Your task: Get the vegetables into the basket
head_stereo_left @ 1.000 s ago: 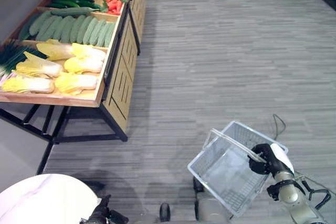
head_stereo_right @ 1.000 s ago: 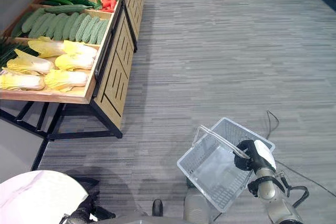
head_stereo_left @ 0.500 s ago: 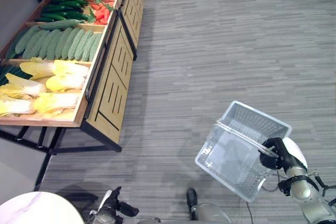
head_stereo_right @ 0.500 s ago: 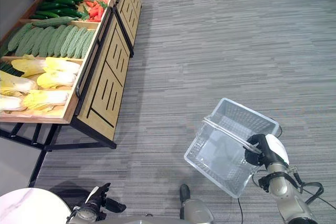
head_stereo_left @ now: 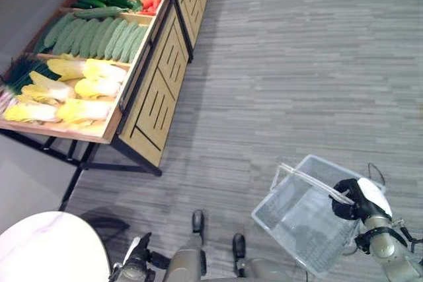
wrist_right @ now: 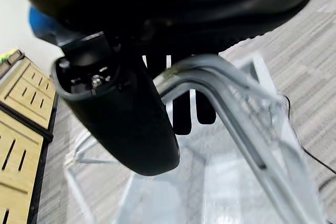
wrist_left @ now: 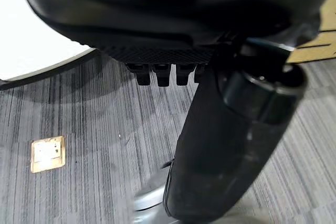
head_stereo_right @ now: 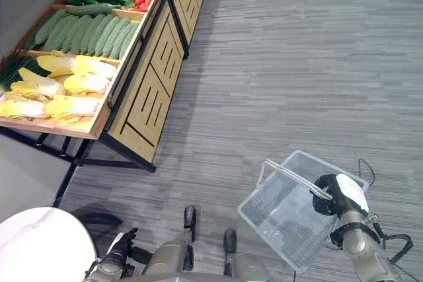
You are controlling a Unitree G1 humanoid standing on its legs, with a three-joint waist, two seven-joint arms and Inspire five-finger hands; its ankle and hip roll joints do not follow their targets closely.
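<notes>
Vegetables (head_stereo_left: 79,64) lie on wooden stand (head_stereo_left: 155,94), far fwd-left, well apart from both hands. Basket (head_stereo_left: 310,219) empty, hangs at R side; right hand (head_stereo_left: 350,199) fingers curled round handle (wrist_right: 226,93). Left hand (head_stereo_left: 135,265) low, nearer stand, holds nothing; fingers spread open.

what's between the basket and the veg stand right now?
Bare grey floor, seen in both eye views. The basket hangs by its handle from the right hand, apart from the wooden stand holding the vegetables.
</notes>
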